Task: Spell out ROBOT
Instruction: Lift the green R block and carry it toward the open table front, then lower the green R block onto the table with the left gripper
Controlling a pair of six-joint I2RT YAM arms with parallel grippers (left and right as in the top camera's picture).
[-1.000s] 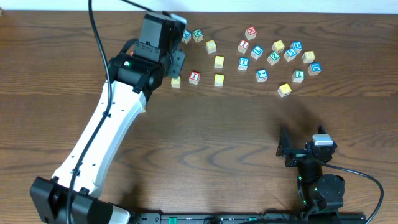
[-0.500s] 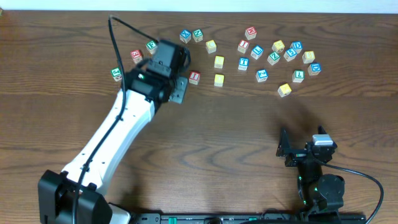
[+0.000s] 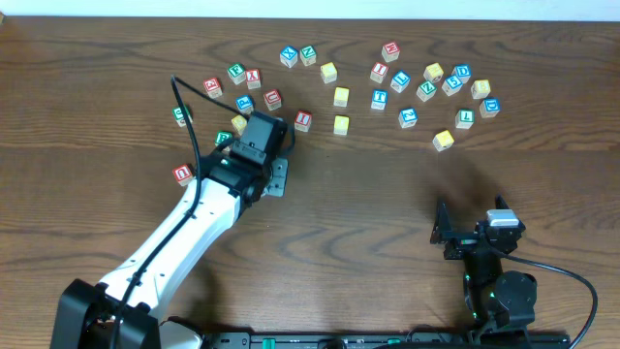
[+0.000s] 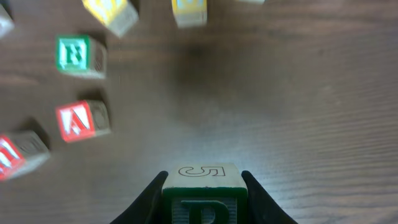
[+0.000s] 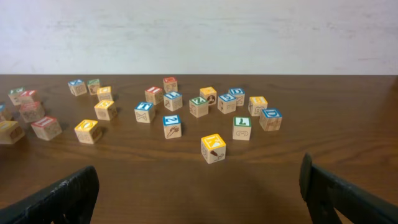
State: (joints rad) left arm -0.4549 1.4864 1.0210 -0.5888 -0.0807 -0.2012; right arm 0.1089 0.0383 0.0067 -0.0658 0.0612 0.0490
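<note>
Green-lettered small wooden cube [image 4: 203,177]: clamped between the left gripper [image 4: 204,190] fingers, above bare dark wooden table [image 4: 298,112], near a red-lettered A cube [image 4: 79,119] and a separate green-lettered R cube [image 4: 78,55].

Risk: the held letter is cut off at the frame edge (R, B or P, cannot tell), so a wrong letter may get placed.

Overhead, the arm hides the held cube.

Right gripper [image 5: 196,171] parked, fingers wide apart, empty.

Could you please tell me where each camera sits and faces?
Overhead: above the table, looking straight down; left arm, right arm show.
Left wrist: on its arm, looking down past left jaws shut on a green-lettered cube.
Right wrist: low, facing level across the table at scattered cubes; open right jaws frame it.
Shared: overhead and right wrist both show the yellow-topped cube.
</note>
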